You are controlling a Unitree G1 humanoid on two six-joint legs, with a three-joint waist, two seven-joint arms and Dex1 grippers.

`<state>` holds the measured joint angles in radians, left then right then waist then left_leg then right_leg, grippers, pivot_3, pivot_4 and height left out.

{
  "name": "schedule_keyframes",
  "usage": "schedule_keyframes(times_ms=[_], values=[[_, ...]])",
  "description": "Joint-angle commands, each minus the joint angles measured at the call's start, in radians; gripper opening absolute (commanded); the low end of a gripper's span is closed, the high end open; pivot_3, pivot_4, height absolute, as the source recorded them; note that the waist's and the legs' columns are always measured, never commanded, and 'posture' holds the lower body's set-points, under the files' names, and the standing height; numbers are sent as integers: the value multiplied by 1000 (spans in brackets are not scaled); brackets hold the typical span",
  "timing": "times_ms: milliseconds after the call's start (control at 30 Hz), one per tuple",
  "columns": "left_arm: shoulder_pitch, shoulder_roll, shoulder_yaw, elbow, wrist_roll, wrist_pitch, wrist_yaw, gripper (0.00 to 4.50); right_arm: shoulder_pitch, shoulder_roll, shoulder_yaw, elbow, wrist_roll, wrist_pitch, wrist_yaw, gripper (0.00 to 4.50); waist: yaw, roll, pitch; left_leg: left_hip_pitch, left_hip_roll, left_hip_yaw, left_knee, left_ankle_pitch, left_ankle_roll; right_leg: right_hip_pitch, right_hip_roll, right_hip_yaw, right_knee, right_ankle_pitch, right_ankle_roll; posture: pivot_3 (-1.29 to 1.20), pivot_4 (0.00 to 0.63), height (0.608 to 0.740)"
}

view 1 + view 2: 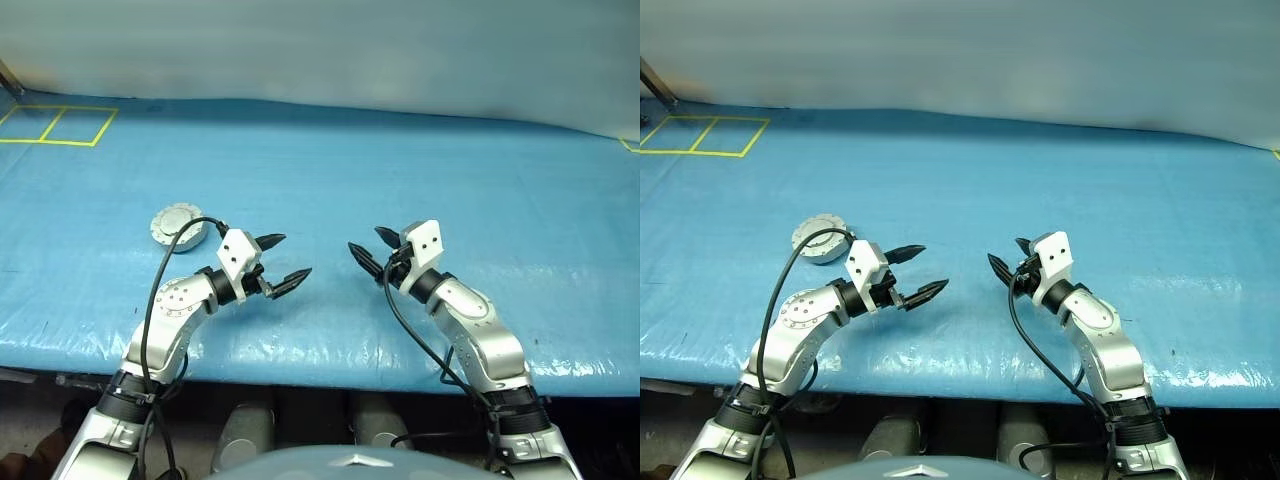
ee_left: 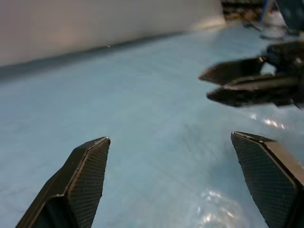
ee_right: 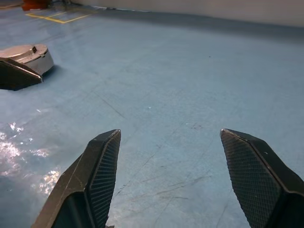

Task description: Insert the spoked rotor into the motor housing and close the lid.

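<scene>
Both arms are hovering over the blue table (image 1: 420, 160) with jaws spread and gripping nothing: the left gripper (image 1: 279, 262) and the right gripper (image 1: 371, 250) are pointing toward each other near the front edge. The motor housing (image 1: 178, 224), looking lidded already, is sitting just behind the left arm, whose black cable (image 1: 160, 270) is looping right beside it. Any backward swing is likely risking a snag or a knock that sends the unit sliding. Open tabletop is stretching wide beyond and to the right; the near edge is leaving little margin below the wrists.
</scene>
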<state>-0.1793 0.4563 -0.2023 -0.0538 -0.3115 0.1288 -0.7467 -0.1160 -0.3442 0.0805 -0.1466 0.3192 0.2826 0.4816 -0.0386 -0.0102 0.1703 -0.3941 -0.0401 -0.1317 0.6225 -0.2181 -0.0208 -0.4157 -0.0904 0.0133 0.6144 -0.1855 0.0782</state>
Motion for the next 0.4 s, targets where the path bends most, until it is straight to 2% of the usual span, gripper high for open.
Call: schedule_keyframes(times_ms=[33,67,100,400], values=[[-25,-6,7,51,30,-74,-46,4500,0,-27,-15,-38,-1,-8,42,4064,4,0,0,0,0,0,0,0,0,0,0,0,0,0,0,0,150,740],[-26,-11,11,59,29,-80,-54,4500,2,-36,-14,-42,-6,-3,49,4375,5,0,0,0,0,0,0,0,0,1,0,0,-1,0,1,0,150,740],[-26,-16,17,67,26,-88,-59,4500,4,-41,-14,-45,-13,1,46,4463,6,0,0,0,0,0,1,0,0,1,0,0,-1,0,1,0,150,740],[-23,-44,36,106,42,-130,-58,4500,5,-45,-5,-45,-22,37,67,4463,12,0,0,0,-1,0,1,0,1,1,-1,0,-1,1,2,0,150,740]])
